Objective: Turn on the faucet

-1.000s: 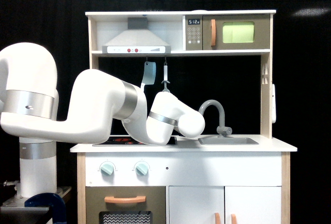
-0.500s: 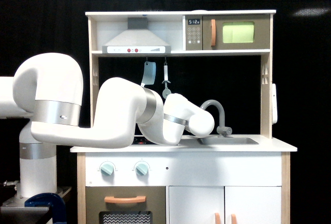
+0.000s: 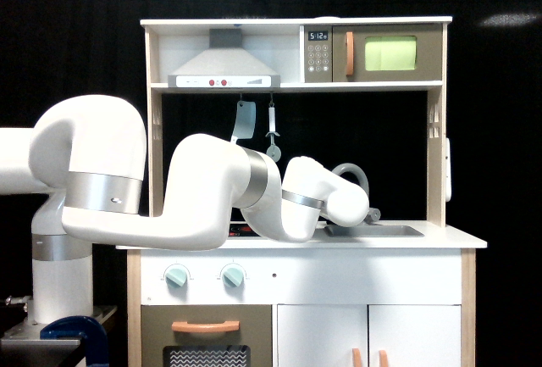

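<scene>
Exterior view shows the arm (image 3: 212, 202) reaching from the view's left across the table (image 3: 449, 237), its white wrist link covering the base and most of the spout of the faucet (image 3: 357, 172); only the top of the grey arch and a stub by the sink (image 3: 381, 230) show. End effector is hidden behind the wrist, so its open or closed state cannot be determined. Elbow is bent low over the stove, forearm angled down toward the sink.

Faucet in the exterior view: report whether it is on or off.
Cannot tell. The arm's last link covers the base of the faucet, hiding most of its lever. No water shows over the sink. The end effector is hidden too.
</scene>
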Tool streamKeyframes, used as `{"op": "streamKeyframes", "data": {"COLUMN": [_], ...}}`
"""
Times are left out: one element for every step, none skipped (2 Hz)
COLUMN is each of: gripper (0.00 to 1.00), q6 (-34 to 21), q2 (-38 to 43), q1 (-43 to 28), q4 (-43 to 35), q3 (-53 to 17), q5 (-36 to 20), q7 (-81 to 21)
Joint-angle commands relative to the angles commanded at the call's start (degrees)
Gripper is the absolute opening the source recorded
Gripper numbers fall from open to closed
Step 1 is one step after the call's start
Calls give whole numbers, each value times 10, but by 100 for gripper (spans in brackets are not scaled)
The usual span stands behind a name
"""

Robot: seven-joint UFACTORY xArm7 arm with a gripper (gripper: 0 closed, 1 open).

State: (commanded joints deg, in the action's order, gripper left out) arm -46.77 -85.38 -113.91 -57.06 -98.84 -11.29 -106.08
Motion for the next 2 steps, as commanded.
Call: {"op": "streamKeyframes", "data": {"gripper": [100,100], "q6": [-66,-140], "q2": [-15,-37], "q1": [2,-37], "q4": [-69,-186], "q3": [3,9], "q5": [30,57], "q7": [28,53]}}
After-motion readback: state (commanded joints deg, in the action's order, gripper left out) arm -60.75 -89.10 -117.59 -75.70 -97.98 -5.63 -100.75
